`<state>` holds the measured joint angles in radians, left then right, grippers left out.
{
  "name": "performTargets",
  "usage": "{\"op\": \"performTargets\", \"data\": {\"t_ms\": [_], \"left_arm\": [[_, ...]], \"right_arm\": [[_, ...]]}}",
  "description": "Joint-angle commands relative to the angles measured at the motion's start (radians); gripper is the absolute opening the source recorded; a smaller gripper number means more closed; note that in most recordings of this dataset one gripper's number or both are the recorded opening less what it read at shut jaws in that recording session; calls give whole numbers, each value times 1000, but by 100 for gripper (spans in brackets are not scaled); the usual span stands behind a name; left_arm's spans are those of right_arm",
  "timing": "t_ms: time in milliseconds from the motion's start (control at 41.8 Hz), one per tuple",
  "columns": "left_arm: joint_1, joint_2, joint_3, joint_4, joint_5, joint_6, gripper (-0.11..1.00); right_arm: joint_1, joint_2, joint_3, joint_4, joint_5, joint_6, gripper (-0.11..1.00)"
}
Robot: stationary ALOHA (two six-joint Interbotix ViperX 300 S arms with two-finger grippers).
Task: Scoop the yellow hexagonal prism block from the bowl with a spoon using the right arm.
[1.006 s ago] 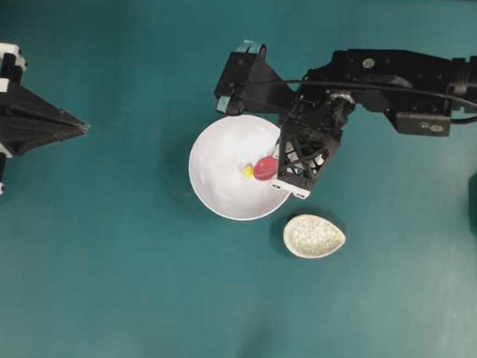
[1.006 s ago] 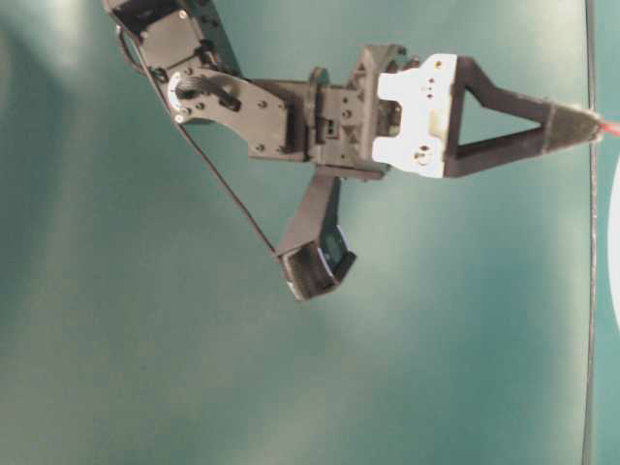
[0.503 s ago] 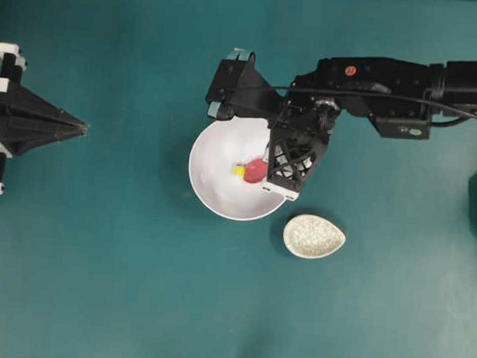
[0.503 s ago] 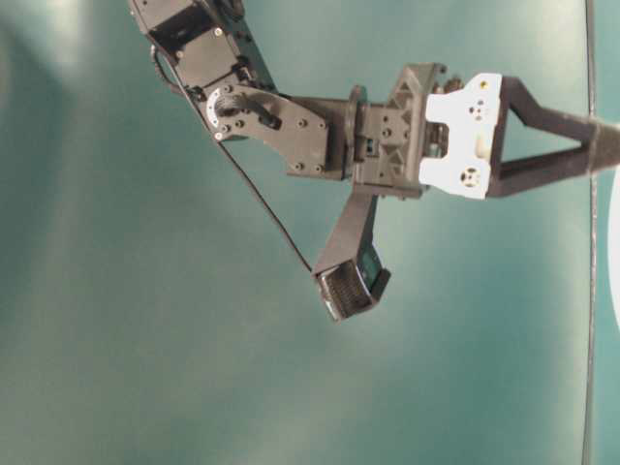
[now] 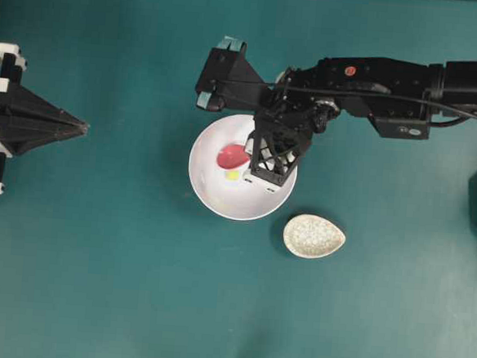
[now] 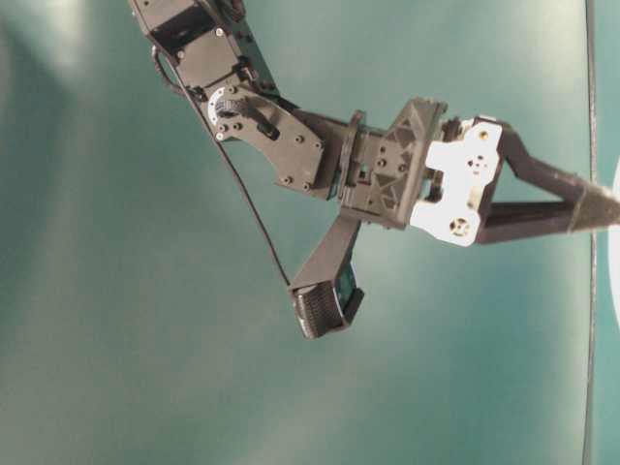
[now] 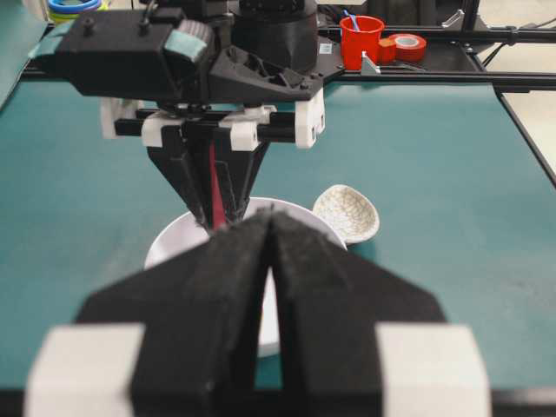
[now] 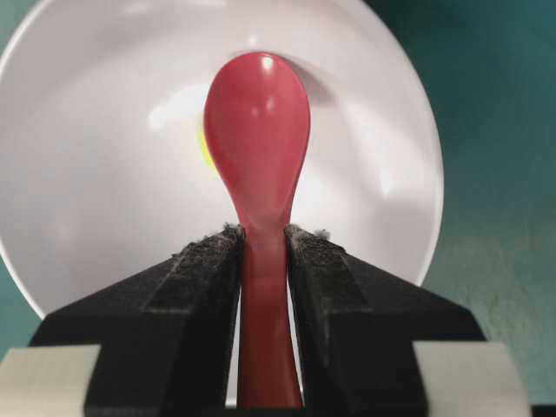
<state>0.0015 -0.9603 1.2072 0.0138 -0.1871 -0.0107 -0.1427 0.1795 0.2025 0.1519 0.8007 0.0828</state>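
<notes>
Spoon over the bowl
We see the right gripper [image 8: 263, 261] clamped on the spoon [image 8: 259, 139], its scoop above the bowl [image 8: 87, 156], the yellow hexagonal prism block [image 5: 232, 175] alongside.

A black jointed robot arm [image 6: 262, 126] enters from eleven o'clock and runs toward three o'clock over a plain teal surface [image 6: 126, 320]. White plastic clamp plates [image 6: 455, 189] sit ahead of its lattice wrist, and tapering black fingers [image 6: 542, 199] reach the three o'clock edge. A black boxy camera housing [image 6: 325, 300] hangs toward six o'clock. A thin black cable [image 6: 247, 208] trails alongside.
</notes>
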Motion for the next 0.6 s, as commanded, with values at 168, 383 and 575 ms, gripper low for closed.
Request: {"op": "performTargets", "data": {"t_ms": [168,383,575], "left_arm": [[0,9,-8,2,-6,-2,0],[-2,9,-8,2,-5,-2,0],[0,9,-8,2,-5,-2,0]], "right_arm": [[2,-25,-31,2,-32,-2,24],[2,-89,-55,0,12,8,24],[2,-143,-48,2,103,12,24]]}}
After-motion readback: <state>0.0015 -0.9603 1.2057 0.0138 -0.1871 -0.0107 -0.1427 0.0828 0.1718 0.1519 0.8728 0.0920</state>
